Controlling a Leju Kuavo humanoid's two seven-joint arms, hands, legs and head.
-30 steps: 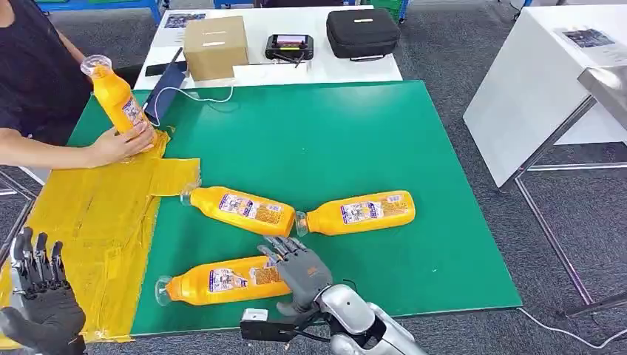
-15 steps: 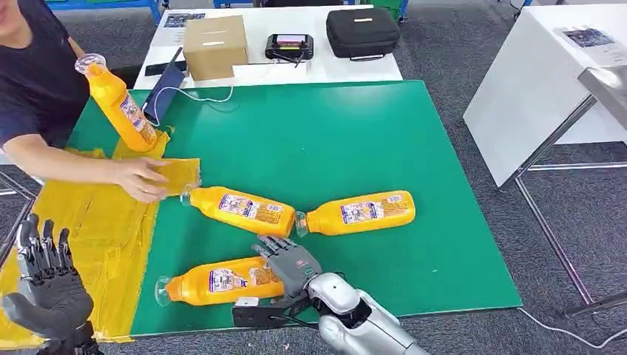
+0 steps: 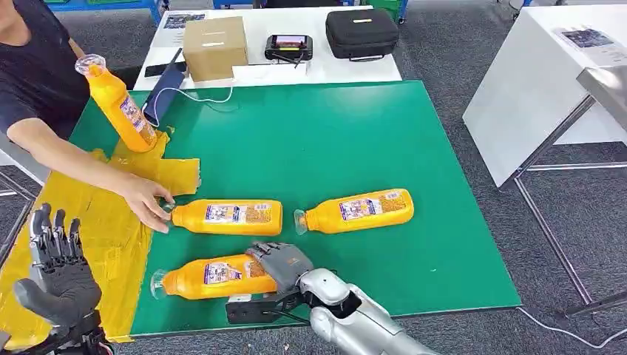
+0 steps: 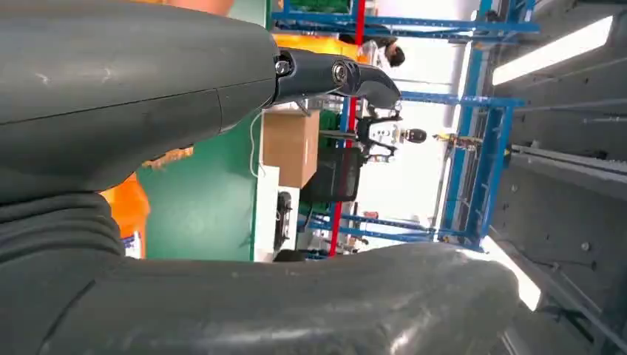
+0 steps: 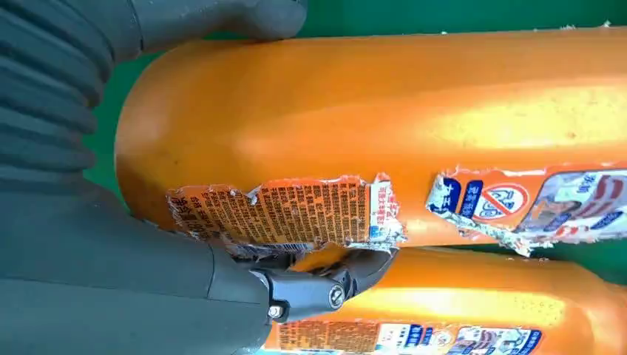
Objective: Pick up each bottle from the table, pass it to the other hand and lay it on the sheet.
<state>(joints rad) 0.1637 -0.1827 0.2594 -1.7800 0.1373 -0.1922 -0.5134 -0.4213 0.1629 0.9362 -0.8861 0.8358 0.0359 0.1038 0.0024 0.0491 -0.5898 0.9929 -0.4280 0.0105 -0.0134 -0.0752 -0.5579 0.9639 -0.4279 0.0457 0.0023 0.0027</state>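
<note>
The green-covered worktop [image 3: 355, 133] carries a crinkled yellow sheet [image 3: 103, 222] at its left edge. Nearest the robot lies an orange plastic bottle [image 3: 214, 275], full, so probably heavy, rigid and smooth; its wide base end suits a grip. The right hand [image 3: 281, 262] wraps there, fingers [image 5: 325, 285] clamped around it. The left hand [image 3: 59, 270] waits, fingers apart

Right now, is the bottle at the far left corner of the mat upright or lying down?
Nearly upright, leaning a little: the bottle rests on its base on the yellow sheet, cap upward.
</note>
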